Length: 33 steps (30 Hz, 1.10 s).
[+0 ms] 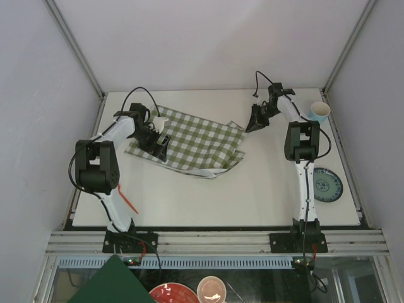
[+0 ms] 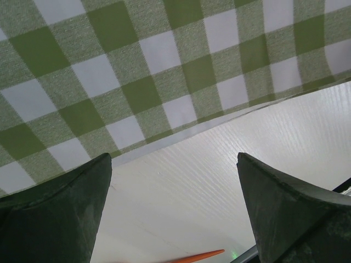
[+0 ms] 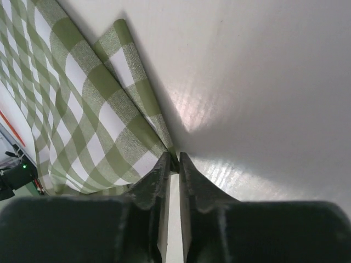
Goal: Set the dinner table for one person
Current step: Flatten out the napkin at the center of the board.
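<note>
Plain pale walls on 3 sides, metal corner posts.

Large, flat, off-white rectangular dinner table, metal-framed along its edges, lying level, filling the middle of the overhead view.

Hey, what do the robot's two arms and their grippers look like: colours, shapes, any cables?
The left arm and right arm match: slim white links between chunky black joint housings. A thin black cable loops loose near each wrist. The left gripper and right gripper each have two matte, dark greenish-grey wedge-shaped fingers tapering to narrow tips. No markings show.
</note>
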### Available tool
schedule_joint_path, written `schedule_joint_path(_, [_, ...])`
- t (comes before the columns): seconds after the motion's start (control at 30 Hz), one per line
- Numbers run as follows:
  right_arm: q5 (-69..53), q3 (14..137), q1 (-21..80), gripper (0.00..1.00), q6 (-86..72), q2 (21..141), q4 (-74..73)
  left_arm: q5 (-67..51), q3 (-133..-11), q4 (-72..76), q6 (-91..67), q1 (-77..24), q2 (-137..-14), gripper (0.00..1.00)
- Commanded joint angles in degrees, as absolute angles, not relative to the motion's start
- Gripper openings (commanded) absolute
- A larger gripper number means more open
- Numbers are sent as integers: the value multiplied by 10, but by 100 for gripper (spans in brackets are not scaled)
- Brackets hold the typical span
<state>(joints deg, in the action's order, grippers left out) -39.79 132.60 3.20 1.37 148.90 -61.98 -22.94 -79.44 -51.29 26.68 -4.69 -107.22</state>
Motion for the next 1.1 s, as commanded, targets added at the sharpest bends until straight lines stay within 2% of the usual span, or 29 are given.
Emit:
schedule_joint_path(0.0, [-421, 1364, 55, 1, -4, 1484, -634, -249, -785, -509, 282, -44, -1040, 100])
schedule_joint_path(0.27, [-449, 1369, 52, 0, -36, 1426, -664, -248, -786, -509, 280, -43, -1035, 100])
schedule_joint_path(0.57, [-509, 1304, 56, 0, -51, 1245, -645, -244, -782, -502, 280, -37, -1026, 100])
schedule_joint_path(0.73, [-475, 1298, 96, 0, -54, 1173, -637, -244, -781, -503, 280, -34, -1021, 100])
schedule_joint_path(0.9, [-412, 1298, 153, 0, -42, 1172, -643, -247, -777, -503, 281, -33, -1015, 100])
schedule_joint_path(1.07, [-374, 1312, 161, 0, -29, 1262, -657, -250, -771, -504, 284, -32, -1013, 100])
